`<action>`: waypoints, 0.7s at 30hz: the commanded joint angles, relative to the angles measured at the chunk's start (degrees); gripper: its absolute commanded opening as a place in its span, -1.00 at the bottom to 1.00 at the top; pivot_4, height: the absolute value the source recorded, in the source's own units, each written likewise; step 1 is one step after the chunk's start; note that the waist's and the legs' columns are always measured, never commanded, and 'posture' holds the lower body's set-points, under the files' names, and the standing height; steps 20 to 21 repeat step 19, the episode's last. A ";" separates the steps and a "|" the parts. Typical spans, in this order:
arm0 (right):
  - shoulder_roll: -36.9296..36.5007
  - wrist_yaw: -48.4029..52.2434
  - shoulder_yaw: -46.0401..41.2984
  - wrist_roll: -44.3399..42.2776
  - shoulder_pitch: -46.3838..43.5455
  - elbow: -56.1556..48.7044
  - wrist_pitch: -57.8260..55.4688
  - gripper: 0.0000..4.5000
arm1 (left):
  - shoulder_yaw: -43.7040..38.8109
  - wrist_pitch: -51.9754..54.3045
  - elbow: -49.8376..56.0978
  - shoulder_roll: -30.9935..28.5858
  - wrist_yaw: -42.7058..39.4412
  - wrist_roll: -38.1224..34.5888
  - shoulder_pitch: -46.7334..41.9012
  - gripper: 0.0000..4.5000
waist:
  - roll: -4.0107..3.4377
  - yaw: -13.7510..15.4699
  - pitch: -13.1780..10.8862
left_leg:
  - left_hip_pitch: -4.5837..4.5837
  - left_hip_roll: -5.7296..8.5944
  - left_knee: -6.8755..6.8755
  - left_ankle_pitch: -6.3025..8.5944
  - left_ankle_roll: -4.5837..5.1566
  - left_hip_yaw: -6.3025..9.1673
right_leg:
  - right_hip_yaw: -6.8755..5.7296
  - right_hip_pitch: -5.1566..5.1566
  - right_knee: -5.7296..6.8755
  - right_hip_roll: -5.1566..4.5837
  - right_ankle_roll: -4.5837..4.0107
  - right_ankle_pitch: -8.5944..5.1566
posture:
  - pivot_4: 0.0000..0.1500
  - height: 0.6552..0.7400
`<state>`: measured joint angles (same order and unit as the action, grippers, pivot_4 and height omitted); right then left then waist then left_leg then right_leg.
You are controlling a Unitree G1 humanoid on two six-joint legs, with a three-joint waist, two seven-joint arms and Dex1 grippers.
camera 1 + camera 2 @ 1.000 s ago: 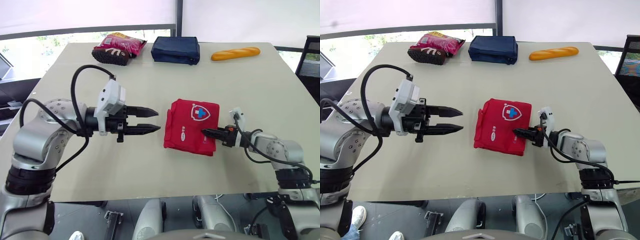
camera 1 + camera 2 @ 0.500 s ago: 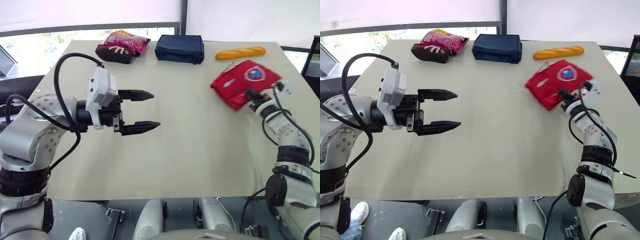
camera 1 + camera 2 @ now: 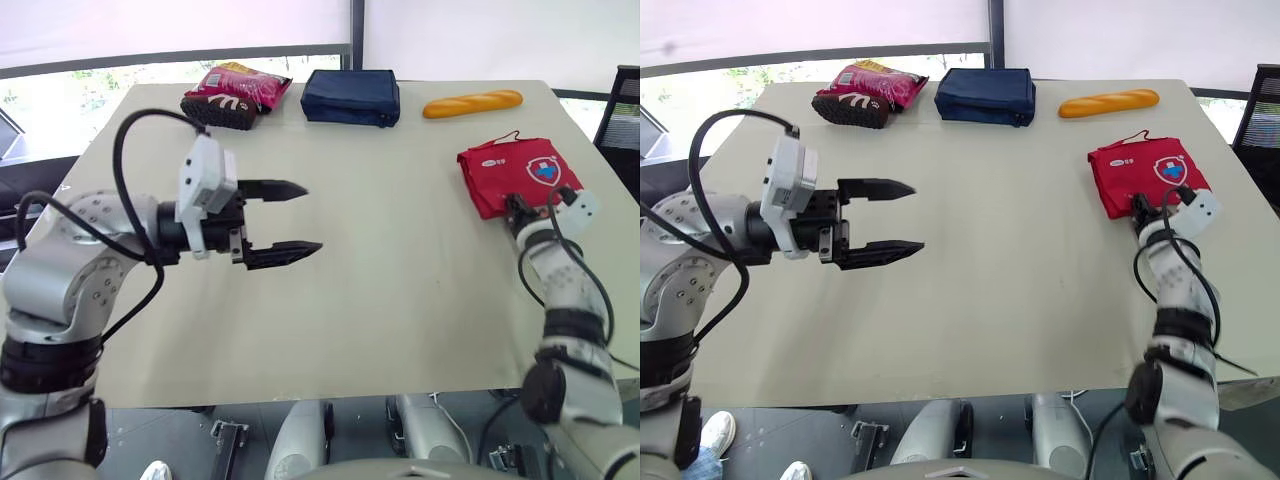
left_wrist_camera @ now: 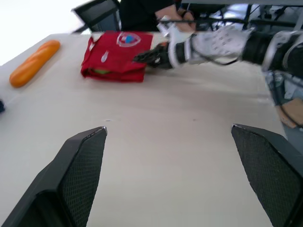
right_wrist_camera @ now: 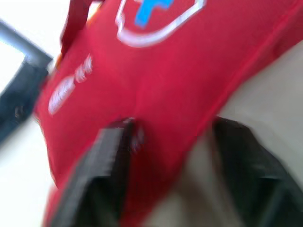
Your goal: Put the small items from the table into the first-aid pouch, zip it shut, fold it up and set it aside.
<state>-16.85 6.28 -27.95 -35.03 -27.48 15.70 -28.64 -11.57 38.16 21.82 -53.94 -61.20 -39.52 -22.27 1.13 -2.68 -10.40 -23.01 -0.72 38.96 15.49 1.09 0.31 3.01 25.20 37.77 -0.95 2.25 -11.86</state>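
The red first-aid pouch (image 3: pixel 515 170), folded, with a blue cross badge on top, lies flat near the table's right edge. My right gripper (image 3: pixel 519 208) is at its near edge. In the right wrist view its two black fingers (image 5: pixel 109 165) stand wide apart astride the edge of the pouch (image 5: pixel 142 61), open and not pinching the fabric. My left gripper (image 3: pixel 311 217) hovers open over the left-middle of the table with nothing between its fingers. It points across at the pouch (image 4: pixel 118 56) and the right gripper (image 4: pixel 149 56).
Along the far edge of the beige table (image 3: pixel 400 300) lie a pink snack bag (image 3: pixel 235 92), a navy pouch (image 3: pixel 352 97) and a bread loaf (image 3: pixel 472 104). A black chair (image 3: pixel 625 100) stands just past the right edge, close to the red pouch.
My right arm carried the red pouch from the table's middle to the right side, set it flat, and its jaws opened. The left gripper opened wider and stayed in place.
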 commanded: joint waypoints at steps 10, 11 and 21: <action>-21.57 43.42 8.33 10.12 38.53 -20.43 28.16 0.99 | -10.17 -9.30 5.48 9.15 12.34 9.98 29.52 1.00 | 0.08 0.22 0.01 | 0.22 -0.16 -0.07 0.09 0.14 -0.20 | 0.23 -0.10 -0.20 -0.11 0.41 -0.21 | 1.00 0.37; -22.51 46.45 7.23 9.59 40.48 -19.88 30.33 0.99 | -10.35 -11.53 5.10 10.93 12.43 10.68 32.07 1.00 | 0.07 0.19 0.00 | 0.24 -0.30 0.07 0.09 0.14 -0.28 | 0.22 -0.10 -0.18 -0.05 0.35 -0.20 | 1.00 0.37; -26.53 58.14 0.05 2.67 43.42 -16.75 33.23 0.99 | -13.41 -24.93 2.70 16.84 9.00 13.21 45.35 1.00 | 0.28 0.42 -0.03 | 1.00 -0.56 0.19 0.10 0.11 -0.68 | 0.26 -0.54 -0.05 -0.06 0.13 -0.31 | 1.00 0.37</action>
